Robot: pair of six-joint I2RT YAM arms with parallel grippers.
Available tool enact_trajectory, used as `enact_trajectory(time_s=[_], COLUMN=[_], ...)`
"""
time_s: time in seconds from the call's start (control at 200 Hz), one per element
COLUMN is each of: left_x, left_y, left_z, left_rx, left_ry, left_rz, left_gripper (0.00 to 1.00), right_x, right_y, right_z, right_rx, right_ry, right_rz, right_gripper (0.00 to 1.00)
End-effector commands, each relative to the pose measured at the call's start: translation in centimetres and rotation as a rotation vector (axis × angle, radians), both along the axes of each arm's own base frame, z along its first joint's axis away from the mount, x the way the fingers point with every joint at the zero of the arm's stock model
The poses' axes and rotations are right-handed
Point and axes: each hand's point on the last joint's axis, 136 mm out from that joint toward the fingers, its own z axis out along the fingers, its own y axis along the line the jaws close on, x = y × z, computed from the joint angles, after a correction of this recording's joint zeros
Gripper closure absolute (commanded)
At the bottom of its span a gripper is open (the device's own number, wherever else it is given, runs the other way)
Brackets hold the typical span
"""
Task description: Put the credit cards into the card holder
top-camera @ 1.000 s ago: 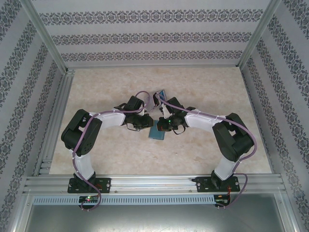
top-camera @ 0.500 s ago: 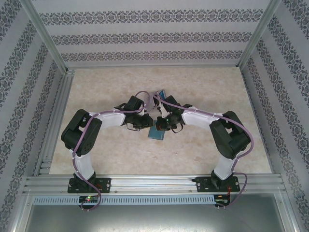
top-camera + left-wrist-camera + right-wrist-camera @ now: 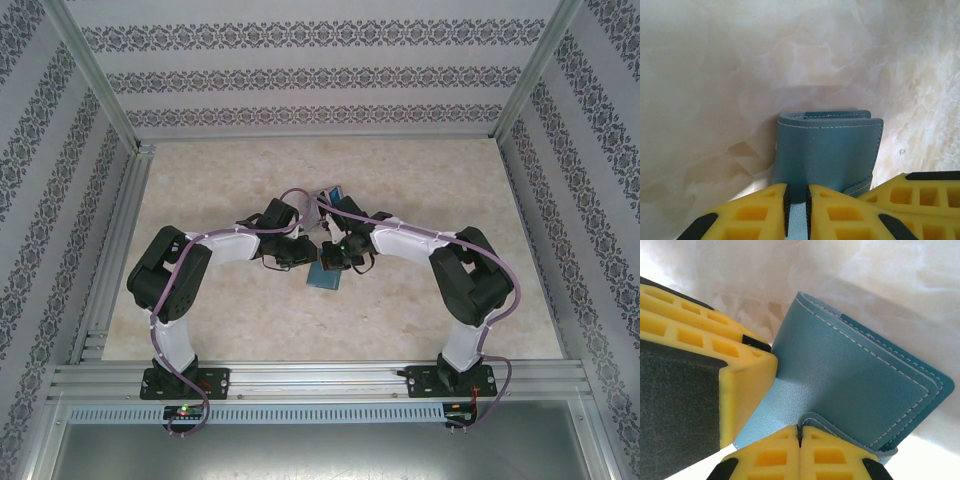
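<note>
Left gripper [image 3: 796, 192] pinches one edge of the holder [image 3: 827, 150], and right gripper [image 3: 799, 432] pinches a flap, so it lies between them.

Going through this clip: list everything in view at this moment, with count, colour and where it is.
wallet: one, teal with paler blue inside, partly folded, mid-table between the two pairs of fingers
table: one, beige marble pattern
walls: three, white with grey patterned bands, around the table
frame: silver metal rails, near edge and corners
arms: two, black and white with purple cables, left and right
left fingers: yellow, shut on a pale wallet flap
right fingers: yellow, shut, tips at a flap edge
</note>
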Motion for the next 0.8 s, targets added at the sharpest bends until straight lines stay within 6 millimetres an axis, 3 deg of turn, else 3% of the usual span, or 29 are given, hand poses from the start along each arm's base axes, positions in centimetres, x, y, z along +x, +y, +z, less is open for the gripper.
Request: enact_trajectory(time_s=[0.0, 0.155, 0.794], left_x=[-0.7, -0.9, -0.5], left_y=[-1.0, -0.8, -0.4], left_z=[-0.8, -1.0, 0.1], left_rx=[-0.006, -0.003, 0.011], left_ry=[0.026, 0.030, -0.024], left_rz=[-0.024, -0.024, -0.011], left_gripper=[0.81, 0.81, 0.81], right_x=[-2.7, -3.2, -3.1], right_y=[-3.5, -3.5, -3.6], right_z=[-5.8, -6.5, -6.4], right_rx=[-0.221, -0.230, -0.229], right_ry=[0.110, 0.129, 0.121], right_rz=[0.007, 0.011, 0.003], right_gripper=[0.99, 1.00, 0.99])
